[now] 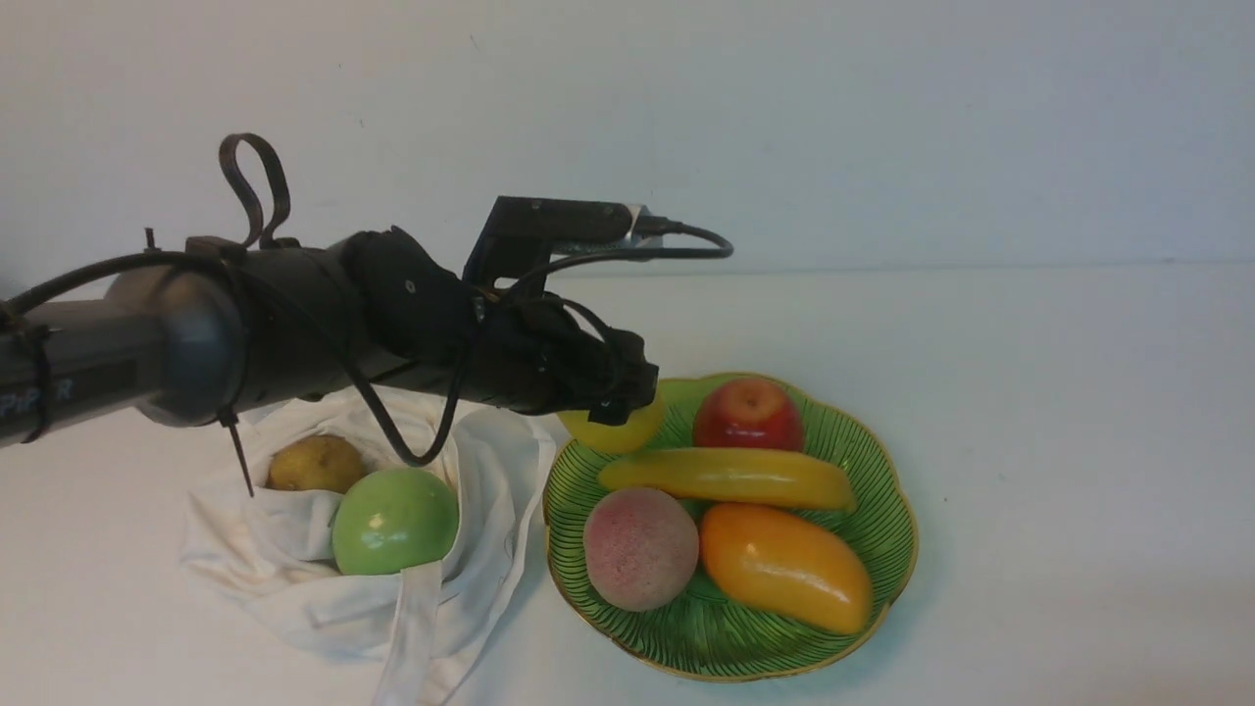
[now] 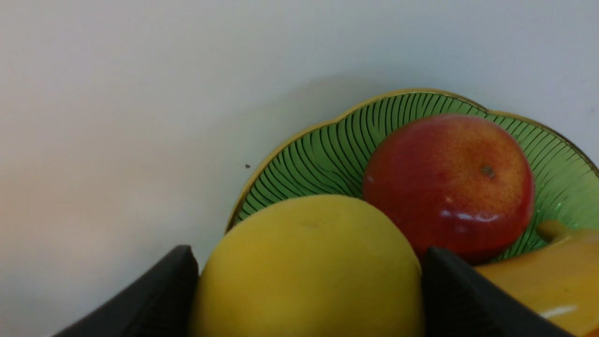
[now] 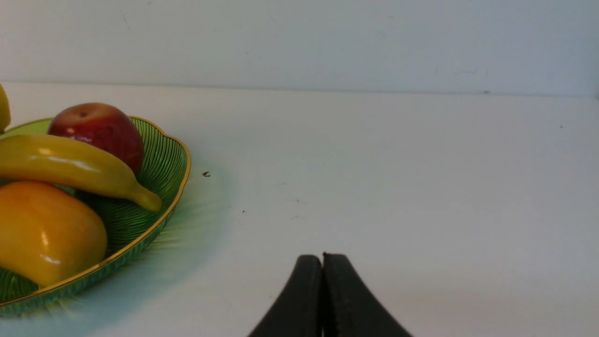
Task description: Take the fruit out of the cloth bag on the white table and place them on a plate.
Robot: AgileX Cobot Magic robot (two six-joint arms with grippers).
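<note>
Left pincer (image 2: 309,260) clamps lemon (image 1: 610,431) at plate (image 2: 327,154) edge; red apple (image 2: 449,187), banana (image 1: 730,478) crowd alongside; right pincer (image 3: 323,262) closed.

Plate (image 1: 868,441): grn ribbed glass, glossy, gold rim.
On plate: red apple (image 1: 749,414), banana (image 1: 730,478), orange fruit (image 1: 784,567), all glossy; peach (image 1: 640,549) rough, matt.
By plate rim: lemon (image 2: 309,267), matt.
L of plate: cloth bag (image 1: 284,579), soft matt fabric; green apple (image 1: 395,520) glossy; brown fruit (image 1: 316,463) dull.
Tabletop (image 1: 1079,441): smooth, white.

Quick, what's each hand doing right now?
Left hand: closed on the lemon.
Right hand: closed, holding nothing.
</note>
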